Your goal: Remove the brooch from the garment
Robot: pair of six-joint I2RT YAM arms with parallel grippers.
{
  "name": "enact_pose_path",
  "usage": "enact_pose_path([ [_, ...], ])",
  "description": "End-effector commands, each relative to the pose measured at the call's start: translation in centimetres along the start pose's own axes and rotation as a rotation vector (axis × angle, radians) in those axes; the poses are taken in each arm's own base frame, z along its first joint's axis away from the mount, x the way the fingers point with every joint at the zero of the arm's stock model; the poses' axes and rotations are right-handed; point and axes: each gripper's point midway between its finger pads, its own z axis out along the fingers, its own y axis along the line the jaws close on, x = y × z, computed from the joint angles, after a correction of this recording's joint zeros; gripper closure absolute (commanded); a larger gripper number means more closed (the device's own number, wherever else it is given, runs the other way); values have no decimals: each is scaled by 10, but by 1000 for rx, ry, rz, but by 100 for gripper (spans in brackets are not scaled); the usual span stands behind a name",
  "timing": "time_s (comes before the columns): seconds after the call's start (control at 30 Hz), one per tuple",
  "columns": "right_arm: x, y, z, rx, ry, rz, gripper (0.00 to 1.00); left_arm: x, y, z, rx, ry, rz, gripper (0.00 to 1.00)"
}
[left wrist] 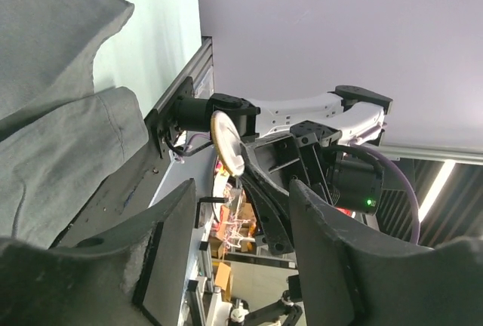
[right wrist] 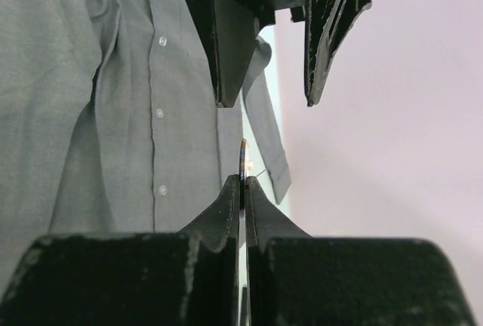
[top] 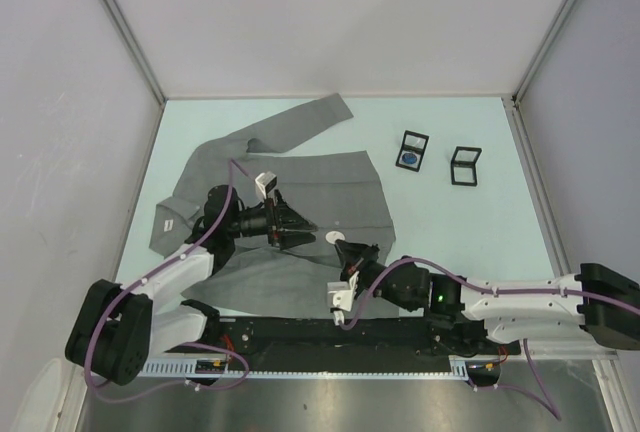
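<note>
Pale round brooch (left wrist: 226, 143) sits edge-on in the right gripper's (right wrist: 242, 182) tight pinch over the grey garment (top: 330, 187); the empty, half-open left gripper (left wrist: 241, 189) facing it could knock it loose by crowding in.

top external: overhead, whole table (top: 450, 242) | left wrist: faces right gripper (left wrist: 234, 156) | right wrist: faces left gripper (right wrist: 269, 103), close | shared: garment (top: 300, 177)

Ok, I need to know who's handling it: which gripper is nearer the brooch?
Right. The right gripper is shut on the brooch, pinching it edge-on. The left gripper hangs beside it over the garment, jaws open toward the brooch, not touching it.
</note>
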Motion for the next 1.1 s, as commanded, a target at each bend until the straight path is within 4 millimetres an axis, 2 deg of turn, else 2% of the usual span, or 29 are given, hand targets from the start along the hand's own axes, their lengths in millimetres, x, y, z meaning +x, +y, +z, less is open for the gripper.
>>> enact_pose_path([
  [0.0, -10, -19, 2, 84, -22, -41, 100, -3, -10, 2, 11, -14, 2, 43],
  [0.47, -26, -17, 11, 87, -39, -97, 100, -2, 4, 9, 13, 49, -44, 59],
  [0.7, -28, -13, 15, 80, -46, -100, 100, 0, 3, 9, 17, 45, -30, 60],
  [1.07, -31, -13, 19, 89, -57, -95, 100, 4, -1, 11, 28, 65, -17, 70],
])
